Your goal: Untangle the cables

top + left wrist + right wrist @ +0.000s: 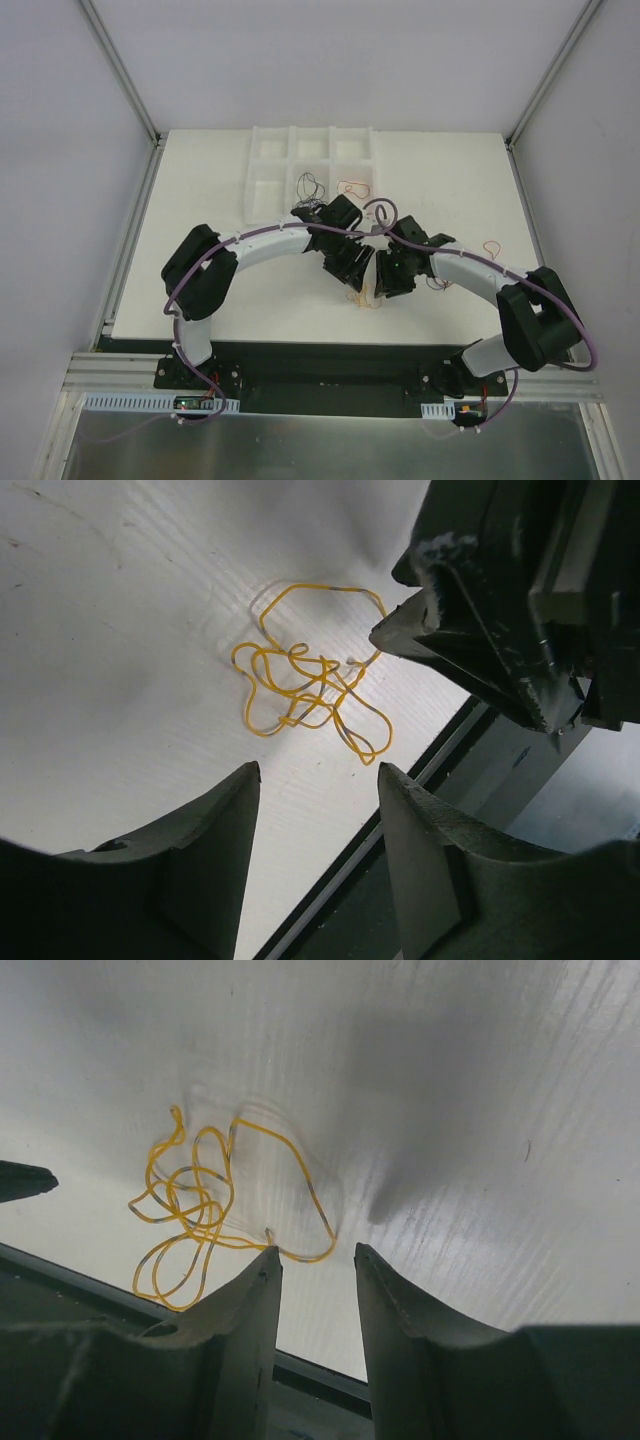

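Note:
A small tangle of thin yellow-tan cable lies on the white table near its front edge; it also shows in the right wrist view and, tiny, in the top view. My left gripper is open and empty, hovering just short of the tangle. My right gripper is open and empty, its left fingertip right at one loop of the tangle. In the top view both grippers, left and right, meet over the tangle. The right gripper's fingers loom close beside the tangle in the left wrist view.
A white compartment tray stands at the back, with a dark cable and a red-orange cable in two compartments. Another red-orange loop and a dark wire lie on the table at the right. The table's front edge runs close to the tangle.

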`<state>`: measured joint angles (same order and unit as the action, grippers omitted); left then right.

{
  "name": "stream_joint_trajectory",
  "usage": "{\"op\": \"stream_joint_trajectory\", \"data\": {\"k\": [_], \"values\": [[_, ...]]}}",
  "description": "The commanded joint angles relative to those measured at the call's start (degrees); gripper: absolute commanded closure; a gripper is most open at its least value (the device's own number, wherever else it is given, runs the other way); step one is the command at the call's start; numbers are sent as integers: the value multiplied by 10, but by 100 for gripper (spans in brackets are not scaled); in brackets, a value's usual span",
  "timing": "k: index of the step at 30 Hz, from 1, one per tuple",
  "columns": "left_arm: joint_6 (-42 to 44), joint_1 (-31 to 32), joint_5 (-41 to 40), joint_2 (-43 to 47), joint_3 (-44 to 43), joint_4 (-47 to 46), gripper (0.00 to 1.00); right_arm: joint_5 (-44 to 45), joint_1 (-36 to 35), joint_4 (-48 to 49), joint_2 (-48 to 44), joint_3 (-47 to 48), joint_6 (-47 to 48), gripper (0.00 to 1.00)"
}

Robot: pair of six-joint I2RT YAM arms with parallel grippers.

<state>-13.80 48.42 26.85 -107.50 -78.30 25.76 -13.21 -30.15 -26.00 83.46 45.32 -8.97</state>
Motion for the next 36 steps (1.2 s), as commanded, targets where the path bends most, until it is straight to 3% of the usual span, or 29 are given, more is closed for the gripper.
{"op": "stream_joint_trajectory", "data": {"k": [1, 12, 15, 17, 19, 20, 23, 29, 32, 36], "values": [[11, 6, -9, 9, 7, -17, 51, 91, -19, -8, 10, 21, -25, 61], [-38, -11, -33, 192, 223, -134, 45, 117, -49, 17, 75, 44, -11, 68], [-67, -25, -35, 228, 267, -168, 39, 150, -62, 4, 83, 47, -10, 69], [-82, -31, -25, 231, 278, -187, 36, 163, -66, 0, 77, 45, -5, 80], [-94, -32, -17, 216, 272, -203, 34, 165, -66, 0, 58, 39, 0, 99], [-97, -31, -14, 200, 263, -208, 37, 161, -64, 3, 47, 36, 1, 100], [-100, -32, 2, 158, 241, -237, 49, 87, -52, 28, 4, 21, 14, 100], [-144, -63, 98, 130, 216, -310, 57, -54, -8, 28, -81, 16, 14, 100], [-201, -86, 158, 160, 250, -394, 51, -102, 25, 7, -116, 26, 16, 100], [-196, -87, 141, 214, 253, -379, 32, -134, 31, -22, -136, 53, 18, 100]]}}
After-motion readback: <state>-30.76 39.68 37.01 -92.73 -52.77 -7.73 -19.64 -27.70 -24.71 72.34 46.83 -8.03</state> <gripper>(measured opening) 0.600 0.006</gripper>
